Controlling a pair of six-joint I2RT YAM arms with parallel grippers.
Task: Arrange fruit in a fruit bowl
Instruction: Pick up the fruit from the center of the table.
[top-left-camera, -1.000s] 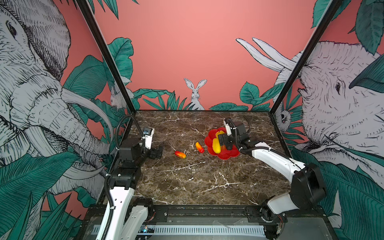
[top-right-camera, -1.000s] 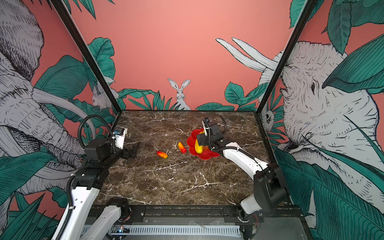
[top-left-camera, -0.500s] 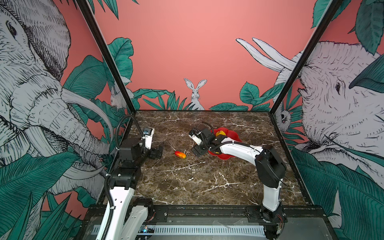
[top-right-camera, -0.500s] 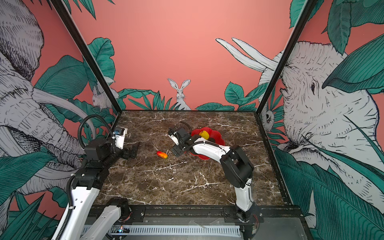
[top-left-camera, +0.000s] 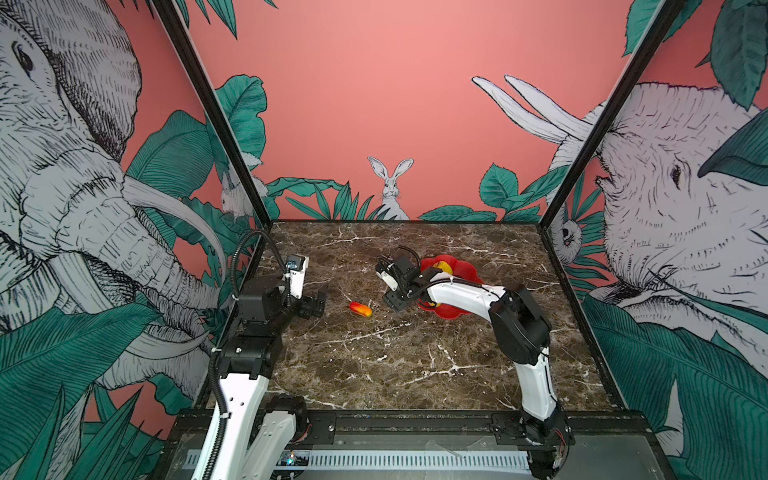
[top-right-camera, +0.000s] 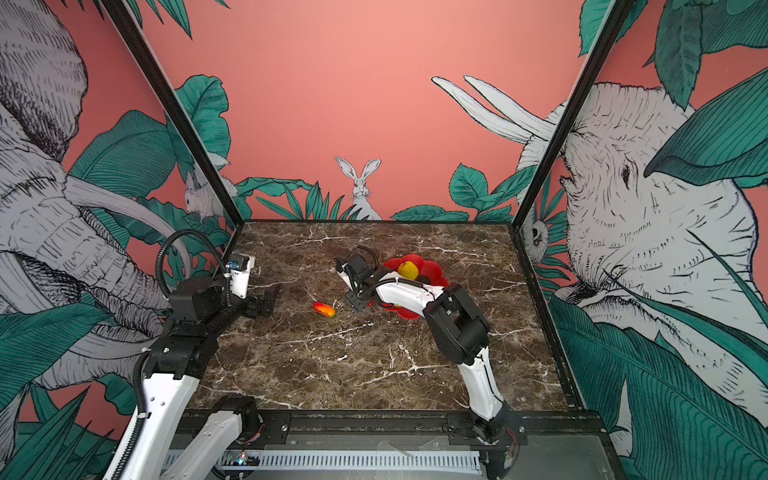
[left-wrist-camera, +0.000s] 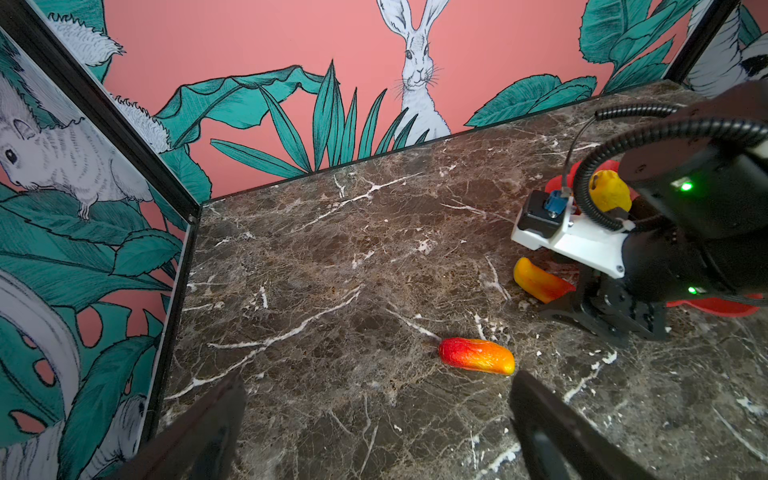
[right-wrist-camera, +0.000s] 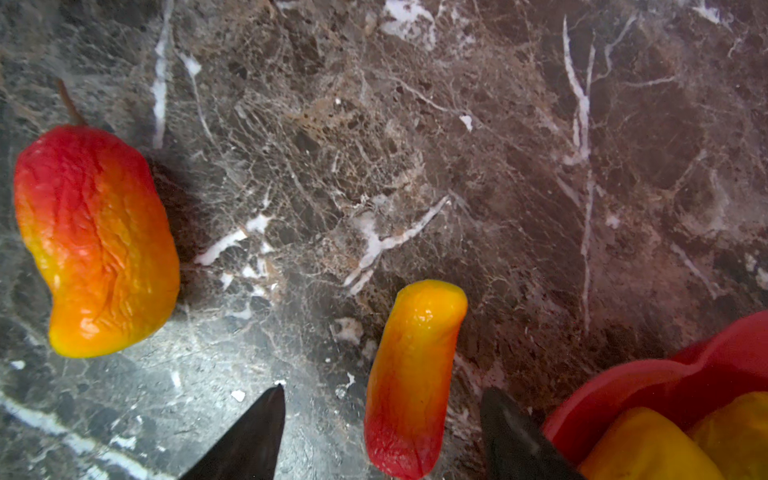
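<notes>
Left pincer (top-left-camera: 314, 305), fingers spread and empty, hovers near the desk's (top-left-camera: 374, 374) left edge. A red-orange fruit (top-left-camera: 360, 309) lies loose on the marble between the arms. Right pincer (right-wrist-camera: 382, 432) straddles the second red-orange fruit (right-wrist-camera: 411, 374) just beside the fruit bowl (top-left-camera: 465, 270), fingers apart, not yet touching it. A round yellow fruit (top-right-camera: 408, 270) sits inside the red bowl.
</notes>
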